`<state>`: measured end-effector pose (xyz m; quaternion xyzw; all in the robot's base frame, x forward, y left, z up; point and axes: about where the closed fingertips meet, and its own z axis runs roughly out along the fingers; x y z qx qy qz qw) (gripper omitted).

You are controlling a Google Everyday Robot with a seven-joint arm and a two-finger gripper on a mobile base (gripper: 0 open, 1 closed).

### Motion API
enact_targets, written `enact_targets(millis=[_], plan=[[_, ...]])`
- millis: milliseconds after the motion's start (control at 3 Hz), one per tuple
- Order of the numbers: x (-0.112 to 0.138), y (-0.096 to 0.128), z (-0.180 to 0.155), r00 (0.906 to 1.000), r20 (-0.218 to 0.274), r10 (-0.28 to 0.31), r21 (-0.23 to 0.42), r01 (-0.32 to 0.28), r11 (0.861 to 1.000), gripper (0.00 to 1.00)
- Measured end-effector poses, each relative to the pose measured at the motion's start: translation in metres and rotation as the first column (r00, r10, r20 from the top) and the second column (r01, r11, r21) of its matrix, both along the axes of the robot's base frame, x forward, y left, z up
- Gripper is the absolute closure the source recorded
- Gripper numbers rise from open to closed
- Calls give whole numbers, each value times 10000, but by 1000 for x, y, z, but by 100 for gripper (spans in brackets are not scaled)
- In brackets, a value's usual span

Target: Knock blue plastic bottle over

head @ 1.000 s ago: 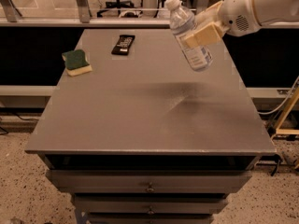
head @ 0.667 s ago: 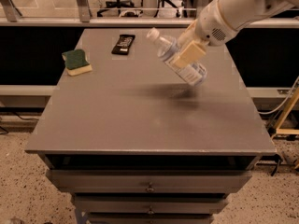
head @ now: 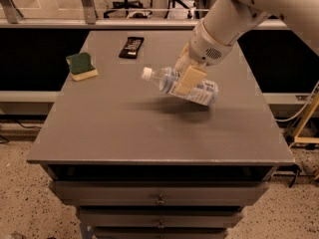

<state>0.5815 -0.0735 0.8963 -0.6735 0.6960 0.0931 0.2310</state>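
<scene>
The blue plastic bottle (head: 172, 82) is tilted almost flat, its white cap pointing left, just above the grey table top (head: 124, 123) at centre right. My gripper (head: 187, 76) comes in from the upper right and is opening around the bottle's middle, one tan finger (head: 189, 79) lying across its label. The bottle's base end sits low, near the table surface; I cannot tell whether it touches.
A green and yellow sponge (head: 81, 66) lies at the left side of the table. A black remote-like object (head: 131, 47) lies at the back centre. Drawers are below the front edge. Office chairs stand behind the glass at the back.
The bottle has swung from nearly upright high at the back right to almost horizontal, and my gripper has carried it down and toward the table's centre.
</scene>
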Motion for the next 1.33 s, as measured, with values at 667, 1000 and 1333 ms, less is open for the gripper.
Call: enact_targets(millis=[667, 1000, 1333], plan=[[-1, 3, -1, 10000, -14, 57, -14, -57, 10000, 13], [-1, 4, -1, 10000, -19, 82, -17, -82, 10000, 0], [-1, 4, -1, 10000, -19, 83, -17, -83, 10000, 0]])
